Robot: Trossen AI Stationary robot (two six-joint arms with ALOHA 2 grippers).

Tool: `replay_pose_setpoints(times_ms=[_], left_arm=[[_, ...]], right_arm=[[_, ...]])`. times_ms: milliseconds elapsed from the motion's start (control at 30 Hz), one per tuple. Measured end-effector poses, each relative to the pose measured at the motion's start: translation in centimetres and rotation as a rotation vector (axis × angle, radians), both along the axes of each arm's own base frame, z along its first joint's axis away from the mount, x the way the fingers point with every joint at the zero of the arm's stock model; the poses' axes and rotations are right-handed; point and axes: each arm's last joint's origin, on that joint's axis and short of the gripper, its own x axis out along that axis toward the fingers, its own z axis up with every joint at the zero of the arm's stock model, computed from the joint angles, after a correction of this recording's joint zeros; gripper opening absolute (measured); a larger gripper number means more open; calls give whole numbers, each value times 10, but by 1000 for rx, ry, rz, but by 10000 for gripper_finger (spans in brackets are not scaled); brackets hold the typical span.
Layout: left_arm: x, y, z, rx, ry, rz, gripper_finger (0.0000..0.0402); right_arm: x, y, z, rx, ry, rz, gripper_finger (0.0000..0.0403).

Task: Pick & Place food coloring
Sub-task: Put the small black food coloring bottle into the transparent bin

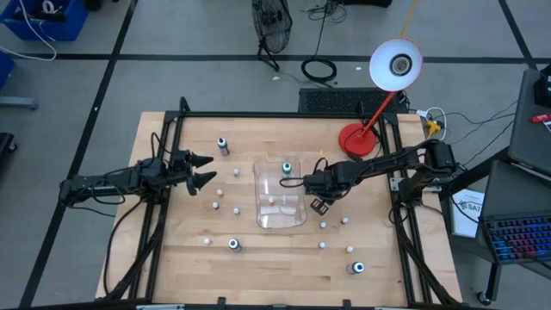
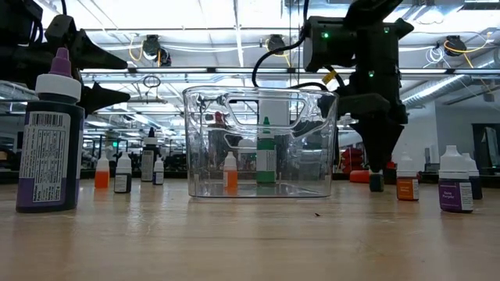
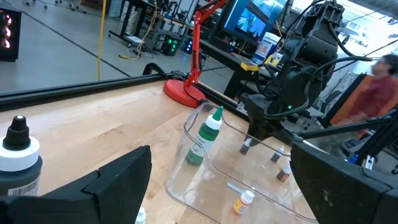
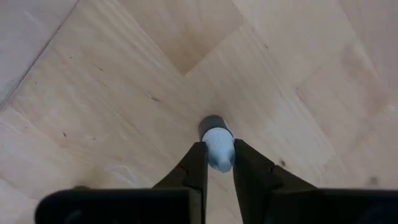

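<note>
Just off the clear tray's (image 1: pixel 281 217) three o'clock side, the right gripper (image 4: pixel 217 163) points straight down at the wooden table (image 1: pixel 258 267), fingers pinched on the pale cap of a small dark food coloring bottle (image 4: pixel 216 147) standing upright there. Over at nine o'clock, the left gripper (image 1: pixel 204 170) hovers with jaws spread wide, holding nothing.

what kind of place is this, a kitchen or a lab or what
Most likely a robotics lab or workshop, not a kitchen: a wooden table framed in black rails, a red desk lamp at its far edge, and cables on a taped floor.
</note>
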Motion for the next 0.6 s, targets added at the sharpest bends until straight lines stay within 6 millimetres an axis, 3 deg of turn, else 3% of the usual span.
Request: replay_pose_setpoints(times_ms=[333, 467, 600], left_arm=[[0, 0, 0, 0, 0, 0, 379], [0, 0, 0, 0, 0, 0, 379], [0, 0, 0, 0, 0, 0, 379]], right_arm=[[8, -1, 7, -45, -52, 80, 38], [11, -3, 32, -121, -73, 89, 38], [18, -4, 71, -197, -157, 96, 38]])
